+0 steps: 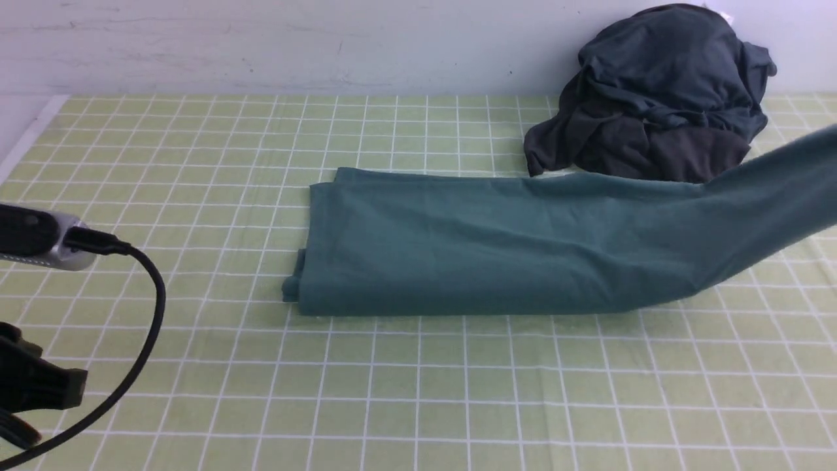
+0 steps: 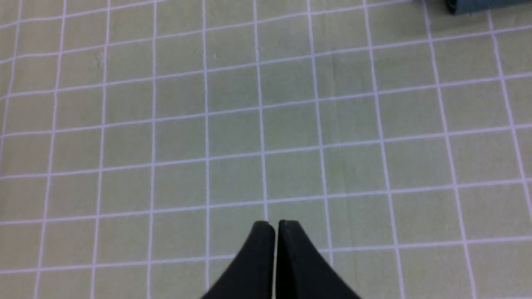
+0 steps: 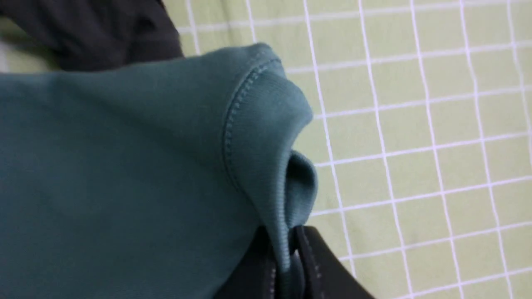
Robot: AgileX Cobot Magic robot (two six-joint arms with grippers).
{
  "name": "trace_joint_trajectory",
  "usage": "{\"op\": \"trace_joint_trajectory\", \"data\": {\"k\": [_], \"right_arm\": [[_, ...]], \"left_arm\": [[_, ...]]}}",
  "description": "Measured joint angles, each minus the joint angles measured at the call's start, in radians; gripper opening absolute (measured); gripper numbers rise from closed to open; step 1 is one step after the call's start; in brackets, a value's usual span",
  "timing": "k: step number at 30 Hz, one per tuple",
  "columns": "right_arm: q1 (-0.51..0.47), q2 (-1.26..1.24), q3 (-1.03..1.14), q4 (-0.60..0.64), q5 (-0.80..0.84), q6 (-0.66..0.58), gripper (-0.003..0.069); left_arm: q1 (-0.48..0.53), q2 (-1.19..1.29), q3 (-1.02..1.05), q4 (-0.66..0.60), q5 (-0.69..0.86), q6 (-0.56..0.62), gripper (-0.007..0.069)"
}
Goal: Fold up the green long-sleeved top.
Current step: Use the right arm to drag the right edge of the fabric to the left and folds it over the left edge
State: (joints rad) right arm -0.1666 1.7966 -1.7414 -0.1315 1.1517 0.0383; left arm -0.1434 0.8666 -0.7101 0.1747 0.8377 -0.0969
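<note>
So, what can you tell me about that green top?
The top is teal-green soft knit, folded into a long band. Its left end lies flat on the checked cloth; its right end is lifted off it, where the right fingers pinch its ribbed, stitched hem. A dark heap sits just behind it.

The green top [image 1: 471,248] is lying folded in a long band across the middle of the desk [image 1: 418,392], its right end slanting up toward the right edge, ribbed hem pinched in the right tool [image 3: 286,265].
</note>
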Motion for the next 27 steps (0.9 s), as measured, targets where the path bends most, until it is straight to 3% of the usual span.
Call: {"op": "trace_joint_trajectory", "data": {"k": [4,5,7,11,17,27], "right_arm": [[0.245,-0.096,-0.002,0.054,-0.098,0.018,0.0022],[0.27,-0.096,-0.002,0.059,-0.111,0.02,0.0022],[0.423,-0.069,-0.002,0.094,-0.182,0.051,0.0022],[0.599,0.051,-0.002,0.131,-0.304,0.089,0.0022],[0.747,0.303,-0.161,0.212,-0.338,0.1,0.0022],[0.843,0.673,-0.663,0.274,-0.215,0.101,0.0032]], "left_arm": [[0.0,0.0,0.058,-0.012,-0.103,-0.047,-0.0003],[0.0,0.0,0.059,-0.014,-0.106,-0.048,-0.0003],[0.0,0.0,0.061,-0.027,-0.111,-0.052,-0.0003],[0.0,0.0,0.061,-0.045,-0.125,-0.054,-0.0003],[0.0,0.0,0.061,-0.051,-0.131,-0.052,-0.0003],[0.0,0.0,0.063,-0.052,-0.131,-0.052,-0.0003]]}}
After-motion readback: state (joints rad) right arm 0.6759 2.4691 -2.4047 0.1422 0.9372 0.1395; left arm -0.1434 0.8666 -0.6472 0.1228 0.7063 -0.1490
